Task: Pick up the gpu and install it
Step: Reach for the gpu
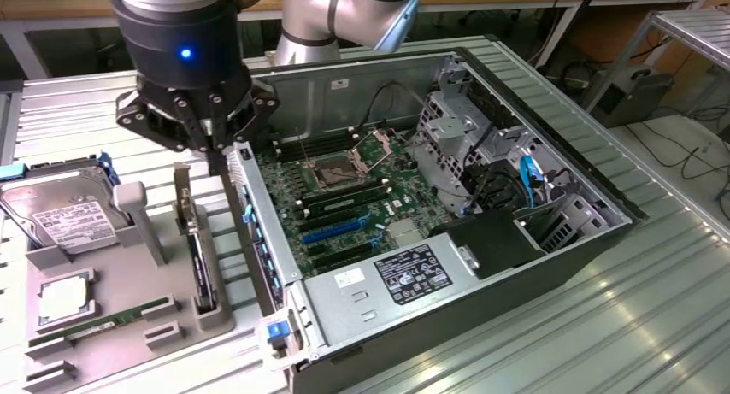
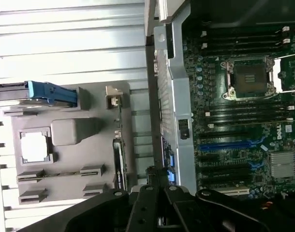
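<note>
The black pincer (image 1: 217,157) hangs shut and empty. At its six o'clock in the exterior view, the thin gpu card with a silver metal bracket (image 1: 200,257) stands on edge in the grey holder tray (image 1: 149,279). It is probably light, stiff and fragile, so grip the board's upper edge, clear of the fan.

Thin gpu (image 1: 202,266) standing on edge in grey holder (image 1: 137,279)

Possibly "DELL" on the motherboard (image 2: 263,141)

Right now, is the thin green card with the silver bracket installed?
Out: the card stands on edge in the grey tray, beside the open metal case.
</note>
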Robot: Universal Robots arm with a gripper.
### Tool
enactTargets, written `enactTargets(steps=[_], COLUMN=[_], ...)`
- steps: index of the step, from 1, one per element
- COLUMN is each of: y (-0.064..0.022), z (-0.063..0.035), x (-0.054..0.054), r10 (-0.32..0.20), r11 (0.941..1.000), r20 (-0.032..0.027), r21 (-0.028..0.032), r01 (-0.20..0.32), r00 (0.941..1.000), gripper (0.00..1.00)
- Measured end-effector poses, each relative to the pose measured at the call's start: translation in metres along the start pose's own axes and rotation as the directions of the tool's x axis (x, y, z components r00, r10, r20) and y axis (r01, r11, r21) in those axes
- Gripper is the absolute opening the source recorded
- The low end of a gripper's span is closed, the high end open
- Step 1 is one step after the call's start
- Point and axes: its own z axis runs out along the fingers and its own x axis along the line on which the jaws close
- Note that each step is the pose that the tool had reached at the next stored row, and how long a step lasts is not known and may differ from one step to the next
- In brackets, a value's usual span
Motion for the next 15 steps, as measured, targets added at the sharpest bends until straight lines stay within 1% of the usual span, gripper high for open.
enactTargets(steps=[1,2,3,4,6,8,9,15], y=[-0.0005,-0.0015,-0.0023,-0.0031,-0.0082,-0.0120,-0.0126,-0.0126], z=[0.0015,0.0044,0.0064,0.0081,0.0131,0.0149,0.0152,0.0152], x=[0.004,0.012,0.018,0.022,0.029,0.030,0.030,0.030], r10=[0.000,0.000,0.000,0.000,0.000,0.000,0.000,0.000], r11=[1.0000,1.0000,1.0000,1.0000,1.0000,1.0000,1.0000,1.0000], r20=[-0.0001,-0.0002,-0.0003,-0.0005,-0.0039,-0.0061,-0.0068,-0.0068], r21=[0.0001,0.0002,0.0001,0.0001,0.0004,0.0006,0.0007,0.0007], r01=[0.000,0.000,0.000,0.000,0.000,0.000,0.000,0.000], r00=[1.0000,1.0000,1.0000,1.0000,1.0000,1.0000,1.0000,1.0000], gripper=[0.11,0.11,0.11,0.11,0.11,0.11,0.11,0.11])
